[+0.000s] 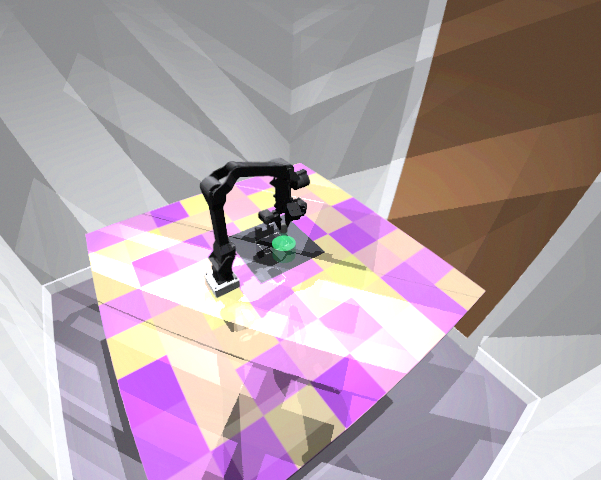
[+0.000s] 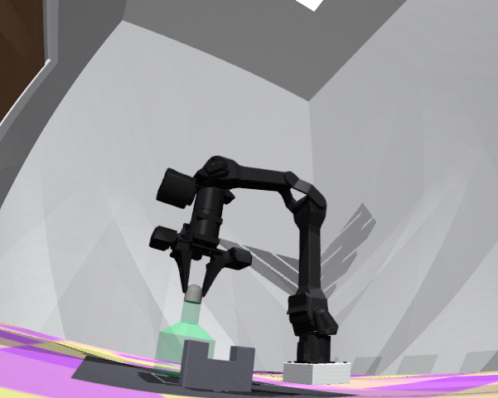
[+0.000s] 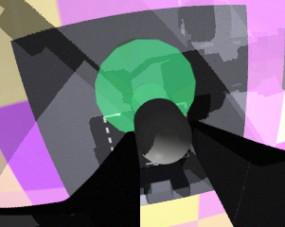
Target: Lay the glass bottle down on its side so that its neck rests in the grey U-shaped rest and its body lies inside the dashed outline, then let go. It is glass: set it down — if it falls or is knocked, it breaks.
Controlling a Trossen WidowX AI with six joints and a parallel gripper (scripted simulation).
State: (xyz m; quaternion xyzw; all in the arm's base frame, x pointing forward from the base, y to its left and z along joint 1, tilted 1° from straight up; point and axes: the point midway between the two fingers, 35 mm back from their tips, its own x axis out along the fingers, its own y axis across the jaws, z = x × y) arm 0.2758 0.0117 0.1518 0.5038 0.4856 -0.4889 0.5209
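The gripper [image 1: 283, 227] [image 2: 194, 294] [image 3: 163, 132] pinched the grey cap [image 2: 193, 293] [image 3: 163, 132] of the green bottle [image 1: 283, 244] [image 2: 184, 342] [image 3: 144, 71], which stood upright directly below it.

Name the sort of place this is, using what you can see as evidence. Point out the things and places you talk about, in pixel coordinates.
Probably a robotics test room: a black robot arm [image 1: 281, 167] [image 2: 263, 177] on a white base [image 1: 218, 290] [image 2: 300, 373], a green bottle [image 1: 283, 243] [image 2: 184, 342] [image 3: 144, 71], and plain grey walls [image 1: 135, 93] [image 2: 163, 107].
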